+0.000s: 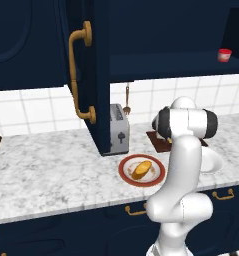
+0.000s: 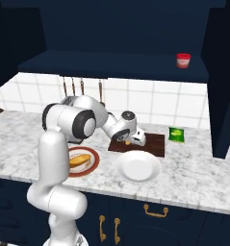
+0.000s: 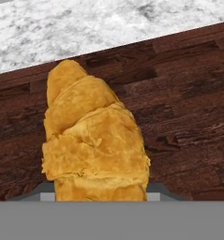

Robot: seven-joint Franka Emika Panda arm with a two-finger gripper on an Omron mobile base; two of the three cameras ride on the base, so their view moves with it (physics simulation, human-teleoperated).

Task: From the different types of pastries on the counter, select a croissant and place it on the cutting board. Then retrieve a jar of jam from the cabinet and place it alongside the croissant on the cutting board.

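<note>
The croissant (image 3: 94,140), golden-orange and flaky, sits between my fingers just over the dark reddish-brown cutting board (image 3: 188,108). My gripper (image 2: 134,140) is shut on the croissant (image 2: 128,141) and reaches low over the left part of the cutting board (image 2: 154,143); I cannot tell whether the pastry touches the wood. In the open cabinet, the red jar of jam (image 2: 183,60) stands on the navy shelf, up and to the right of the board. From the left, the jar of jam (image 1: 224,55) appears at the far right of that shelf. The other pastry, a larger bread roll (image 1: 141,170), lies on a red-rimmed plate.
The open cabinet door (image 1: 98,75), with its brass handle (image 1: 76,75), juts out over the marbled counter (image 1: 51,170). Beside the door stands a toaster (image 1: 119,129). A white plate (image 2: 138,166) lies in front of the board and a green packet (image 2: 175,134) to its right.
</note>
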